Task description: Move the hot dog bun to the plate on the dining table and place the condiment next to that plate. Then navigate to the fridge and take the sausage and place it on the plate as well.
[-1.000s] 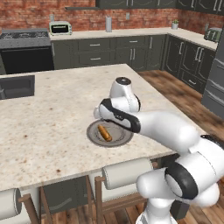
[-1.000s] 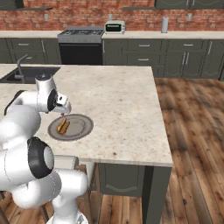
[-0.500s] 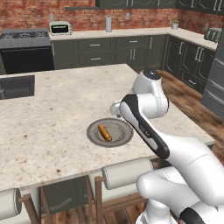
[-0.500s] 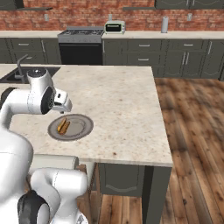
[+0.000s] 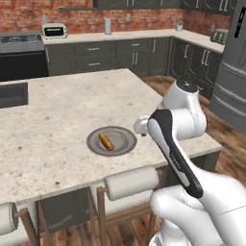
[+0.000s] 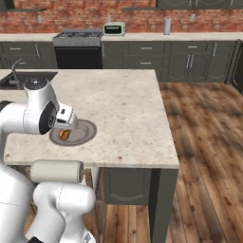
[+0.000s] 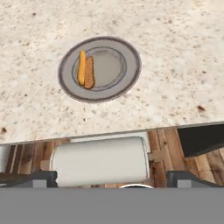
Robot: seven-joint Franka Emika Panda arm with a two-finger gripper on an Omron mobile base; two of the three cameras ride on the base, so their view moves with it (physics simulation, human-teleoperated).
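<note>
The hot dog bun point(image 7: 86, 71) lies left of centre on the round grey plate point(image 7: 127, 65) on the speckled dining table. It also shows on the plate point(image 5: 122, 139) as a small brown bun point(image 5: 106, 141), and from the other side as the bun point(image 6: 64, 134) on the plate point(image 6: 83, 130). My gripper point(image 7: 112, 178) is open, its dark fingertips point(image 7: 41, 177) spread wide with nothing between them. It hovers over the table's near edge, back from the plate. The gripper point(image 5: 142, 127) sits just right of the plate. The condiment and the sausage are out of view.
White-cushioned stools point(image 5: 130, 181) stand under the table's near edge, one point(image 7: 99, 161) right below my hand. A sink point(image 5: 12, 93) is set into the table's far left. Counters with a toaster point(image 5: 54, 31) and a stove point(image 6: 78, 40) line the brick wall. A tall grey appliance point(image 5: 233, 72) stands at right.
My hand has lifted off the plate and drawn back toward the table's near edge, and the elbow has swung down and to the right. The bun stays on the plate; jaws remain wide.
</note>
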